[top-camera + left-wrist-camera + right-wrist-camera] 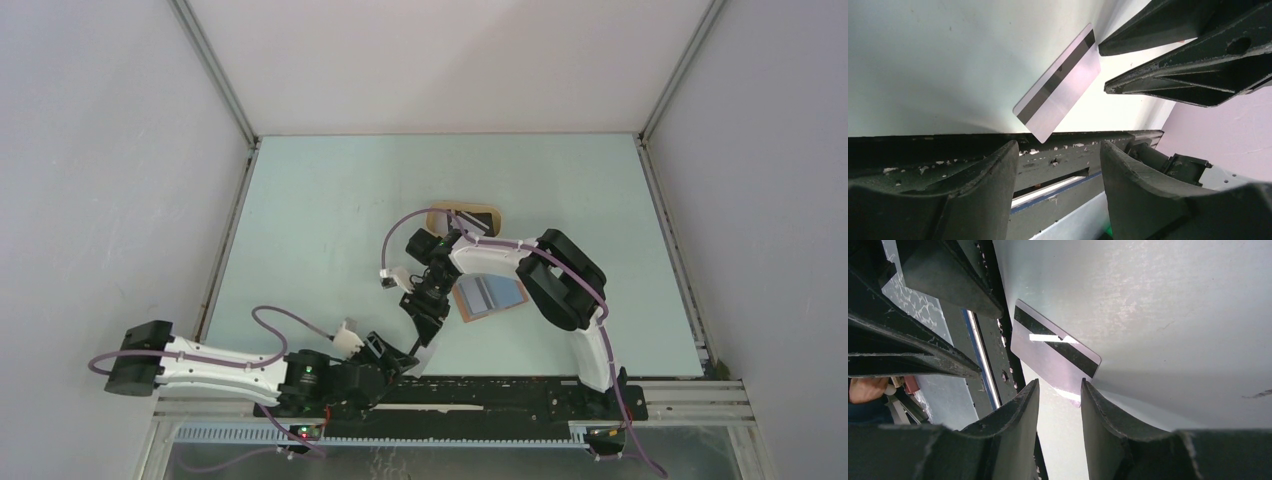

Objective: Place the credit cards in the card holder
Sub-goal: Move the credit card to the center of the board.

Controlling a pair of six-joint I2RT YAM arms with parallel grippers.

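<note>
At the near edge of the table (pixel 330 220), just beside the black base rail (pixel 948 150), a whitish credit card (pixel 1058 82) with a dark magnetic stripe is seen lying apart from the card holder (pixel 490 297); the holder is spread open farther in, its light blue pockets turned up, with an oval tray (pixel 470 213) beyond it; no card can be made out in the pockets from above. The left fingers (pixel 983 185) are held wide with nothing between them; the right fingers (pixel 1013 420) are parted narrowly, a lit gap showing between them, their tips set at one long edge of the card, and no grip on it can be made out. A slip is judged the chief risk; so thin a card, seemingly flat on a smooth top, could be skated by closing tips against or under the rail; both sets of fingers are also crowded over the one card and could be knocked together. No brand, label or writing can be read; only the stripe is shown.
</note>
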